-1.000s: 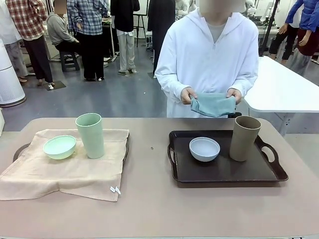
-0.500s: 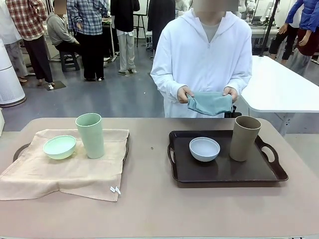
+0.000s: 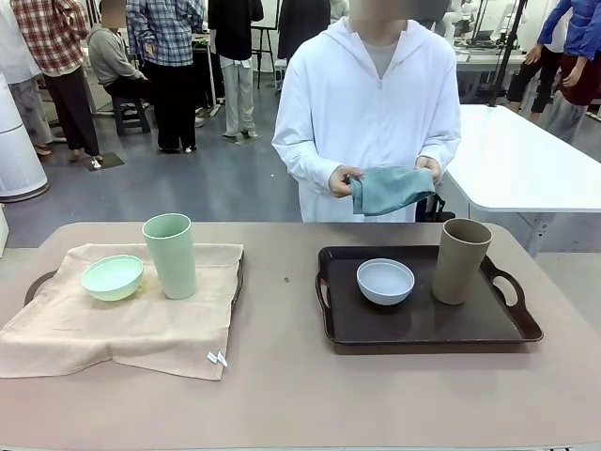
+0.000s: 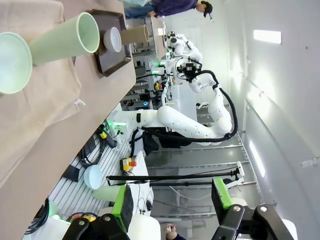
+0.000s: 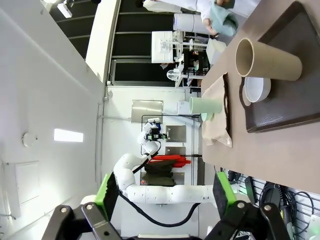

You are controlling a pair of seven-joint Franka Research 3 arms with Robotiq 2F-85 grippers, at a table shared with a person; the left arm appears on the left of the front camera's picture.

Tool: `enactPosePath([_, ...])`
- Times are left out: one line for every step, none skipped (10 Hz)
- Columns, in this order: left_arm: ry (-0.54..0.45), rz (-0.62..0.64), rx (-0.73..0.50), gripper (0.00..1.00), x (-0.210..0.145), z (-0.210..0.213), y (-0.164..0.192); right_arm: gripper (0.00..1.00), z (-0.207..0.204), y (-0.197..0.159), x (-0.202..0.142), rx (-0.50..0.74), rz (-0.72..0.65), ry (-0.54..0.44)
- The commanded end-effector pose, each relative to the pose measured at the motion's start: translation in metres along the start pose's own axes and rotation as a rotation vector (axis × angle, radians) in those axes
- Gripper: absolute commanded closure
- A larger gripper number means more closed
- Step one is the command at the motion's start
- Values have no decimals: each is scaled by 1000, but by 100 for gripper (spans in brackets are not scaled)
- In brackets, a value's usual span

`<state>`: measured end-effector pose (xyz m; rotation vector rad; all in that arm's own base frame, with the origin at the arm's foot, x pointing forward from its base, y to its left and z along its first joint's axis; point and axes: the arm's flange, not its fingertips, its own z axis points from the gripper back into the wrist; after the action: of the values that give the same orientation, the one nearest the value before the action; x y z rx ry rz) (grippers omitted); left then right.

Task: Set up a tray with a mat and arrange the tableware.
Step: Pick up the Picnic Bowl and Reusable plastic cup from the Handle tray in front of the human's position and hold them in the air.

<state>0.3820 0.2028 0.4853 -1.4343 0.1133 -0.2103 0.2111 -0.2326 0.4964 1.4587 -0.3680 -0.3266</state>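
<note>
- Front: a person holds a teal mat; the pale green cup and pale green bowl sit on a beige mat; the white bowl and tan cup stand in the dark tray.
- Left wrist: my left fingers stand apart, empty.
- Right wrist: my right fingers gape wide, empty.

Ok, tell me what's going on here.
A person across the table holds a folded teal cloth in both hands. On the robot's left, a beige mat covers a tray and carries the pale green bowl and pale green cup. The dark tray has no mat, just the white bowl and tan cup. The left gripper and right gripper are open and empty.
</note>
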Motion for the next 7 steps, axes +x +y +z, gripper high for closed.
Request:
enactPosePath([46,-52,103,16,21,-22,-34,0,-7,19,14,-187,144,-11])
enactPosePath([59,-45,205,16,38,-36,-56,0,-15,27,26,-341,155,21])
enactPosePath([103,-41,286,16,51,-52,-78,0,-18,34,39,-446,189,27])
enactPosePath([156,-28,368,16,67,-74,-102,0,-22,41,50,-528,243,48])
enactPosePath([224,-14,465,16,78,-99,-116,0,-29,44,58,-554,285,61])
enactPosePath([279,3,554,16,85,-129,-126,0,-40,47,59,-550,345,133])
enactPosePath([324,12,645,16,89,-160,-136,0,-53,49,57,-556,425,211])
